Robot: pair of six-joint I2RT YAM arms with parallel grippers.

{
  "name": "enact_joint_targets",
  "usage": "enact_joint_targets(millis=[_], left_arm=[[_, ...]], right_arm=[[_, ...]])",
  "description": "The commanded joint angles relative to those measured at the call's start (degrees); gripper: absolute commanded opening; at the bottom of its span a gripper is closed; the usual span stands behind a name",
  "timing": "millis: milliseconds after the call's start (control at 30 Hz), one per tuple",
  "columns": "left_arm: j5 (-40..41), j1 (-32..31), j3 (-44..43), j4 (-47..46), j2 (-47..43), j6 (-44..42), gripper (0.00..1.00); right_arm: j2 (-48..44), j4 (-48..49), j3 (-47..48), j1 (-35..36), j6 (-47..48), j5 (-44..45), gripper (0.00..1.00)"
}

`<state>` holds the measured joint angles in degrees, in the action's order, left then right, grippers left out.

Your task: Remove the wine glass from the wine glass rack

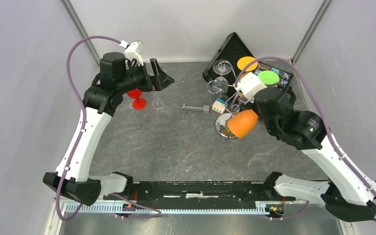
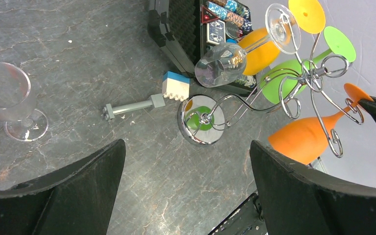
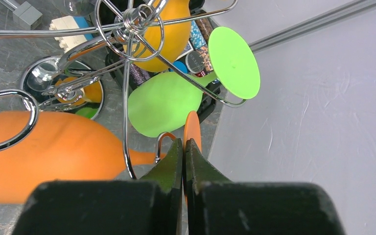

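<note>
The wine glass rack [image 2: 201,125], shiny silver wire on a round mirrored base, stands at the right of the table [image 1: 223,127]. An orange wine glass [image 1: 242,123] hangs from it bowl down, its stem in a scroll arm [image 3: 166,139]. My right gripper [image 3: 184,144] is shut on the thin edge of this glass's orange foot [image 3: 192,128]. The bowl [image 3: 54,152] lies to the gripper's left. My left gripper [image 1: 159,74] hovers open at the far left, nothing between its fingers [image 2: 78,186].
Green [image 3: 164,103], yellow [image 1: 247,63] and clear [image 2: 223,63] glasses also hang on the rack. An open black case [image 1: 235,51] lies behind it. A grey bar [image 1: 196,108], a blue-white block [image 1: 219,105], a clear glass [image 1: 158,104] and a red glass [image 1: 138,100] stand on the table.
</note>
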<state>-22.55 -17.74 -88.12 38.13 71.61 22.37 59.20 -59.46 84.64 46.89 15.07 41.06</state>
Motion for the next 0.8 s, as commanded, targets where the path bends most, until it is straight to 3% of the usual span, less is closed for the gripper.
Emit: enact_joint_targets(millis=[0, 500, 767], left_arm=[[0.57, 0.25, -1.54, 0.01, 0.24, -2.78, 1.00], [-0.22, 0.69, -1.93, -0.03, 0.78, -2.60, 1.00], [-0.65, 0.86, -1.58, -0.25, 0.70, -2.26, 1.00]], right_arm=[[0.14, -0.76, 4.02, 0.61, 1.28, -0.54, 0.00], [-2.24, -1.71, 4.70, 1.53, 1.23, -11.19, 0.00], [-1.78, 2.56, 3.84, 1.72, 2.51, -7.03, 0.00]])
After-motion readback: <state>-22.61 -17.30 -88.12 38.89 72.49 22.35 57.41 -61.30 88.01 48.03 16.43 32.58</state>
